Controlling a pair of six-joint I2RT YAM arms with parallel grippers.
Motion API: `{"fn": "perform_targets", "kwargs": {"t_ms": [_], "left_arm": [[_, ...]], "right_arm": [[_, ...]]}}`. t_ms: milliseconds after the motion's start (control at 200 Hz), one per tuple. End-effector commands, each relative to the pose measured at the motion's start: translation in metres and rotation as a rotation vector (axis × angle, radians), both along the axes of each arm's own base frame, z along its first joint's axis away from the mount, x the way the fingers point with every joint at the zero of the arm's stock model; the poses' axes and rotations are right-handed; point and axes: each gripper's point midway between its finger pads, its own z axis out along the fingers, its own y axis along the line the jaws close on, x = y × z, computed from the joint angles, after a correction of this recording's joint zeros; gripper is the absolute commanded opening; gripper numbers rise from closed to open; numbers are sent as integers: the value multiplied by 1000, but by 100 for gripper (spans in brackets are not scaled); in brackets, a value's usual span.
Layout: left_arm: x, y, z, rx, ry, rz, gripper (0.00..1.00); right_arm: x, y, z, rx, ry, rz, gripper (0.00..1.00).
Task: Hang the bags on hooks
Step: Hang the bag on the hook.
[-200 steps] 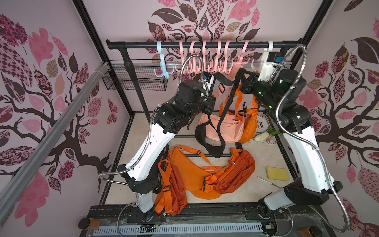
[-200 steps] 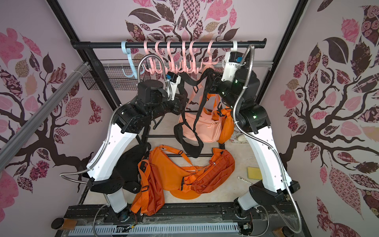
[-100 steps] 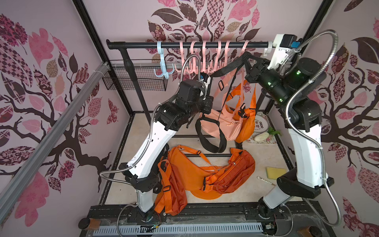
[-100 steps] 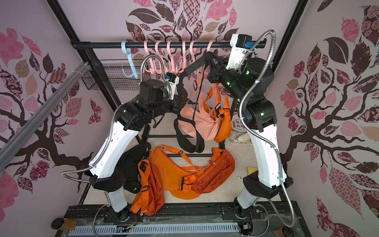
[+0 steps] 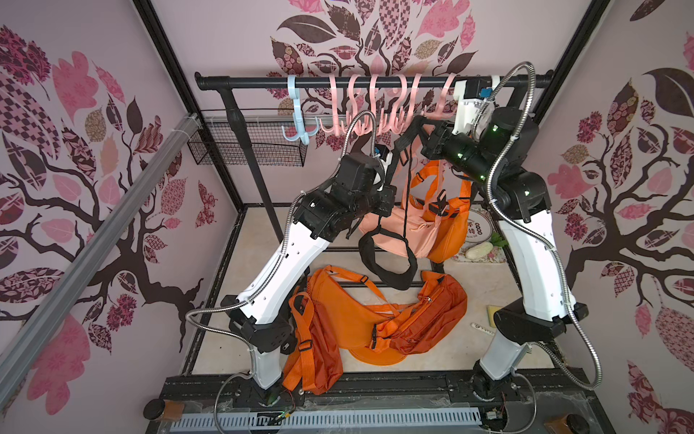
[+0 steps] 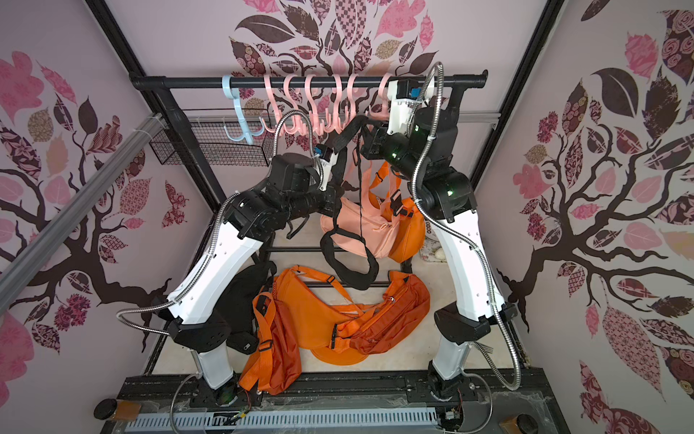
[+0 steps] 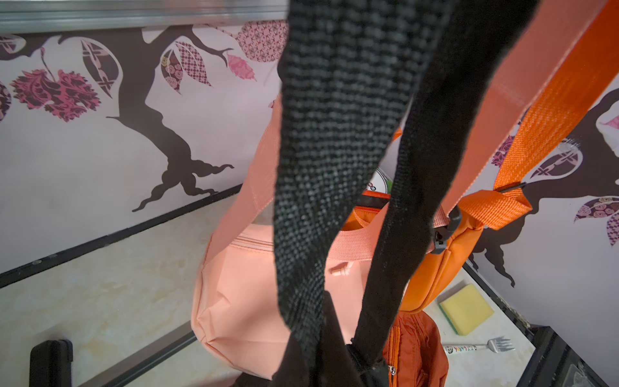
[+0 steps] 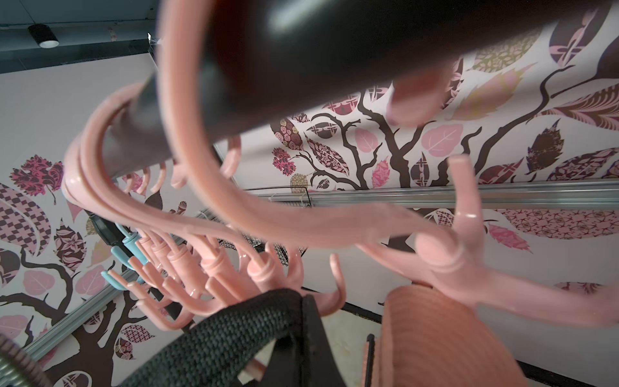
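In both top views the black bag's wide strap (image 5: 403, 141) (image 6: 343, 139) runs between my two grippers, and its loop (image 5: 388, 272) hangs in the air below. My right gripper (image 5: 424, 133) (image 8: 301, 321) is raised just under the pink hooks (image 5: 375, 124) (image 8: 268, 268) on the black rail (image 5: 263, 80), shut on the strap (image 8: 217, 338). Lower down, my left gripper (image 5: 390, 195) (image 7: 335, 368) is shut on the same black strap (image 7: 328, 134), close beside a hanging peach bag (image 5: 409, 233) (image 7: 241, 291).
An orange bag (image 5: 450, 236) hangs behind the peach one. More orange bags (image 5: 375, 315) lie on the floor between the arm bases. A blue hook (image 5: 296, 127) and a wire basket (image 5: 248, 146) are at the rail's left. A yellow sponge (image 7: 465, 308) and a fork (image 7: 482, 346) lie by the right arm.
My right gripper rose toward the rail with the black strap, then moved left and slightly down, up to the pink hooks. The left arm has barely moved.
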Motion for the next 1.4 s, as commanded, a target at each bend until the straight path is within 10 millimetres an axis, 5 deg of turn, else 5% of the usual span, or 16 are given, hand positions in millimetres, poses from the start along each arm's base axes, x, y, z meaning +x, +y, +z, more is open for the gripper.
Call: {"fn": "perform_targets", "kwargs": {"t_ms": [0,210,625,925,1180,1395], "left_arm": [[-1,0,3,-21,-10,4,0],[2,-7,-15,1,26,-6,0],[7,-13,-40,34,70,-13,0],[7,10,16,-2,-64,64,0],[1,20,43,-33,-133,103,0],[-20,6,52,-4,-180,89,0]], "right_arm": [[3,-9,-4,-10,12,-50,0],[15,-9,-28,-48,60,-79,0],[10,-32,-41,-34,69,-184,0],[8,-26,-45,-37,74,-150,0],[8,-25,-52,-37,89,-148,0],[10,-23,-59,-40,105,-139,0]]}}
